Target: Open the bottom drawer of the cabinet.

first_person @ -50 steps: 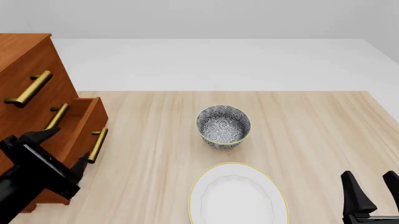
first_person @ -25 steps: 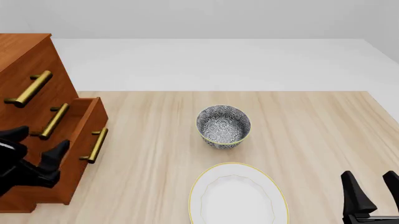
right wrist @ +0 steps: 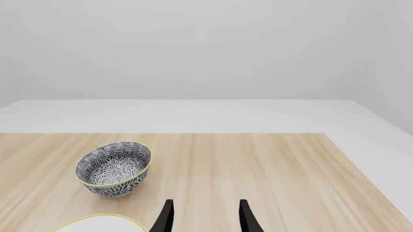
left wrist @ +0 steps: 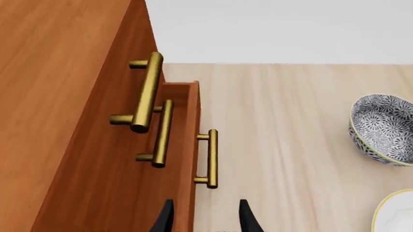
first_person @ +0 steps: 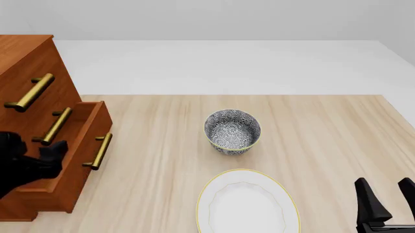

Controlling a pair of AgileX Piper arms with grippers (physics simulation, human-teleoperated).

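On the table's (first_person: pixel 311 126) left side stands the cabinet (first_person: pixel 26 68), its bottom drawer (first_person: pixel 81 145) already jutting well out past the two above, so the opening looks largely done. Its brass handle (first_person: pixel 99 151) hangs free, with nothing gripping it. Near the table's middle sit a patterned bowl (first_person: pixel 232 131) and a white plate (first_person: pixel 243 204), well apart from the drawer. Beside the drawer front hovers the left hand (left wrist: pixel 203 217), fingers parted and empty, likely having let go. Compared with a second ago it has drawn back toward the left edge, off the handle. Low at the right, the right hand (first_person: pixel 384 201) is spread and idle, unchanged.
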